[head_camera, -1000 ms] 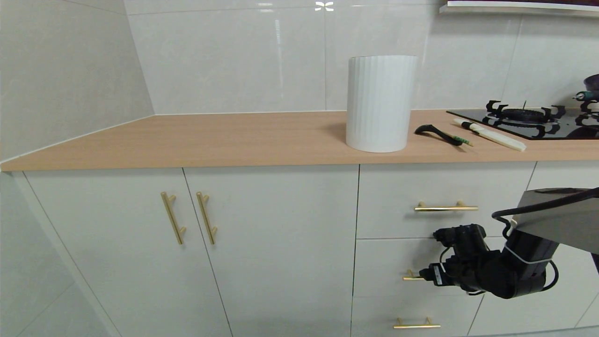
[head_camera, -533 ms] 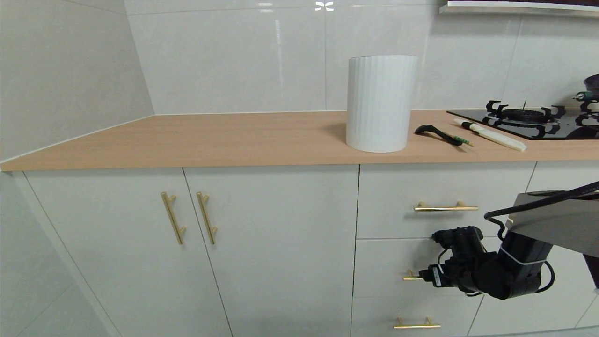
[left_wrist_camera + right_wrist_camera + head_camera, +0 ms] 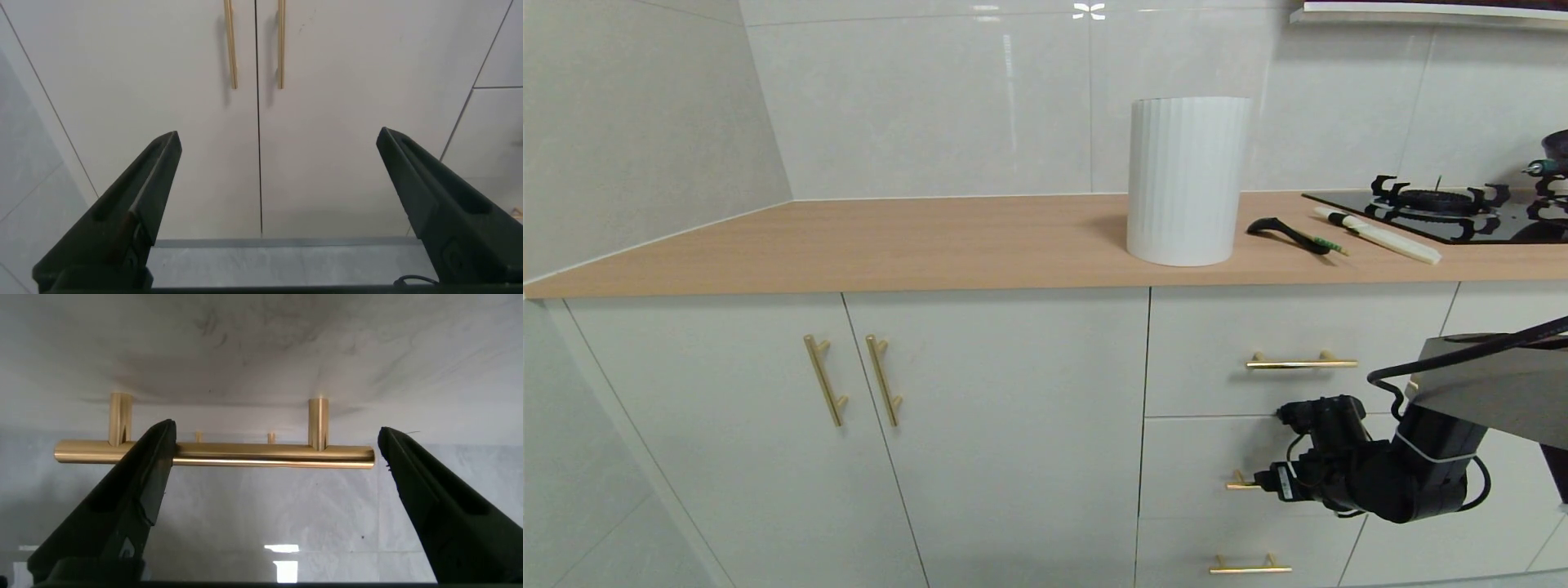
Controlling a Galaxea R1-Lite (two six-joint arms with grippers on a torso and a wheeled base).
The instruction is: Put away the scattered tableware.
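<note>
No legible txt, labels or nos. — green marks on utensil (image 3: 1297, 236) too small to read.

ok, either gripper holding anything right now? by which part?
Nothing is held. The right gripper is open in front of the middle drawer handle, not closed on it; the left gripper is open, facing the cabinet doors.

Matt wood-grain bench (image 3: 931, 245); glossy white wall tiles (image 3: 931, 98) behind it; polished brass-coloured metal handles (image 3: 1301, 362) on smooth white cabinet fronts (image 3: 1013, 425) below.
</note>
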